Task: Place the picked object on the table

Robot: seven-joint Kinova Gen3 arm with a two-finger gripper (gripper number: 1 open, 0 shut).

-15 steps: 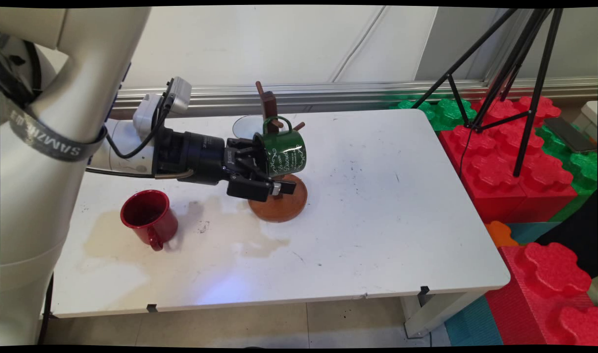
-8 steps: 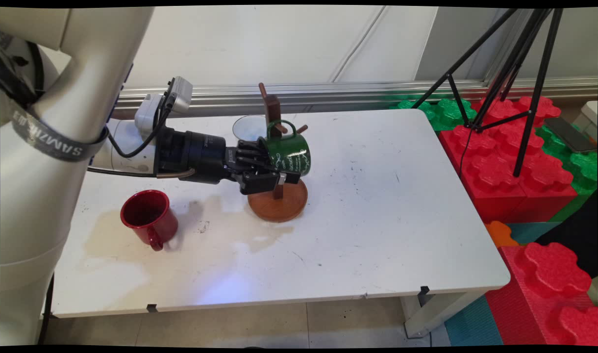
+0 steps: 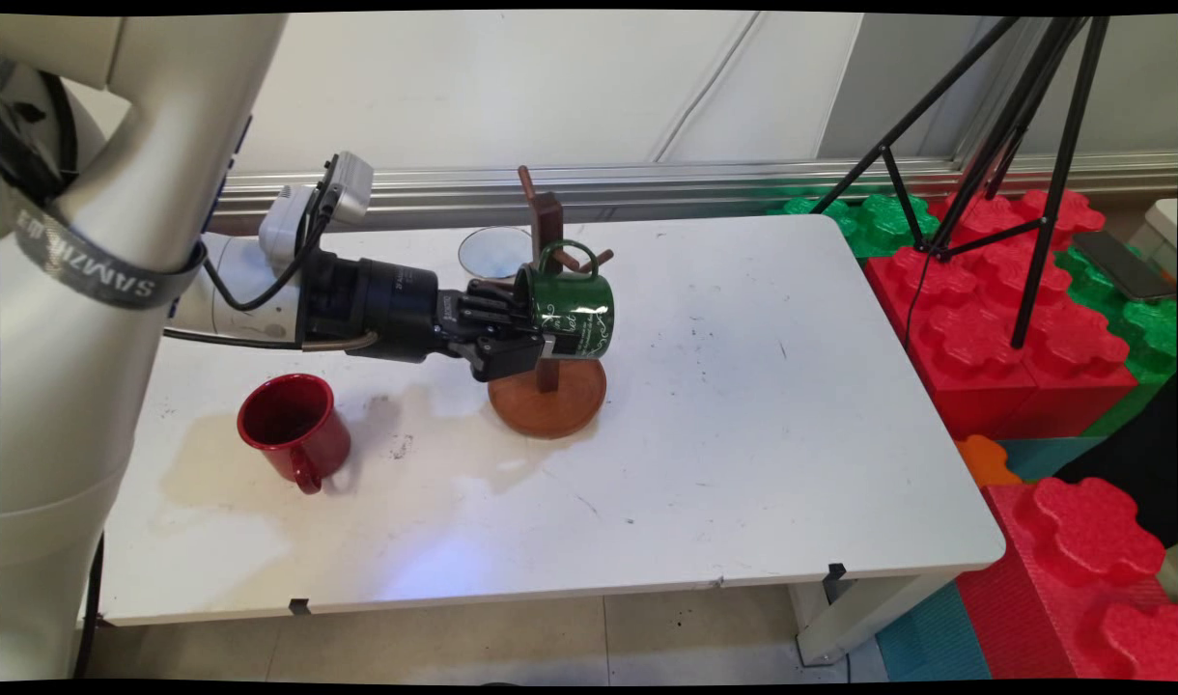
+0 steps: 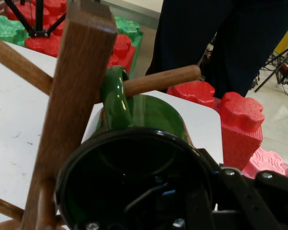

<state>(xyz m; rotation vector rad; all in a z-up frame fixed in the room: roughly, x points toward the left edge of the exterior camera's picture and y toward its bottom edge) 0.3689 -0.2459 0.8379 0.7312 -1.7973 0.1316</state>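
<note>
Against the brown wooden mug tree (image 3: 548,290), the black multi-fingered hand (image 3: 536,343) clamps the green enamel mug (image 3: 570,309), handle looped on a peg; sideways pull could topple the stand.

Mug tree (image 3: 547,319) post partly hidden

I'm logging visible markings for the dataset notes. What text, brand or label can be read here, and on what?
White ornamental lettering on the green mug, held on its side in the gripper at the wooden mug tree: too small and curved away to read.
Grey strap round the arm: printed letters, upside down; not reliably readable.
Red mug: no text visible.
</note>
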